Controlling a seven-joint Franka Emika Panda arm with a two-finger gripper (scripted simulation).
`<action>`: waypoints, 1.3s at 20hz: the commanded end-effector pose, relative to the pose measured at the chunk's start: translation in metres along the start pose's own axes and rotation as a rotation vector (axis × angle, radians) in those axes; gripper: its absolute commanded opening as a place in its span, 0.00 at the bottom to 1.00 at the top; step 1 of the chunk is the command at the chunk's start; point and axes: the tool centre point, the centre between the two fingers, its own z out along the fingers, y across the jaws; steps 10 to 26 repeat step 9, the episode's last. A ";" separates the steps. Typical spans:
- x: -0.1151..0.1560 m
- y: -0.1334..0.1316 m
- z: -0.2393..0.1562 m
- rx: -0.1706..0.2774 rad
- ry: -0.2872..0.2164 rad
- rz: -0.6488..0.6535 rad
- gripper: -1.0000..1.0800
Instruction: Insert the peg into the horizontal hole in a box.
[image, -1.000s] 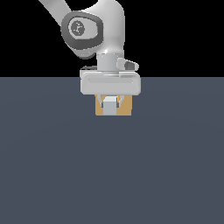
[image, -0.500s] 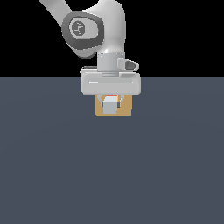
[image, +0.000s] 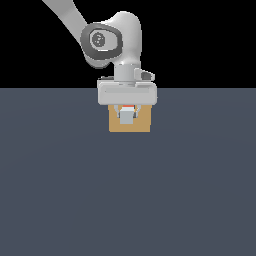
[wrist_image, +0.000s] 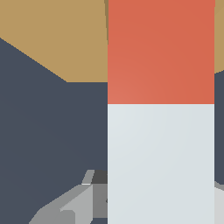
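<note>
In the exterior view my gripper (image: 127, 113) hangs right in front of the tan box (image: 142, 125) and is shut on the peg (image: 127, 117). The peg points away from the camera toward the box face, showing its pale end with a thin orange-red strip above it. The peg covers the hole, which shows in neither view. In the wrist view the peg (wrist_image: 161, 162) fills the middle, white near the fingers (wrist_image: 74, 208) and orange-red at its far end, which overlaps the box (wrist_image: 52, 35).
The dark blue-grey floor (image: 128, 200) spreads flat around the box. The white arm (image: 125, 45) rises above the gripper toward the exterior view's left.
An orange-red strip still shows above the peg's pale end. The gripper has moved toward the box with the peg.
</note>
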 end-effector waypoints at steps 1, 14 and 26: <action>0.019 0.001 -0.002 -0.004 0.001 0.000 0.00; 0.041 0.003 -0.003 -0.005 0.002 0.000 0.00; 0.041 0.003 -0.003 -0.005 0.002 0.000 0.00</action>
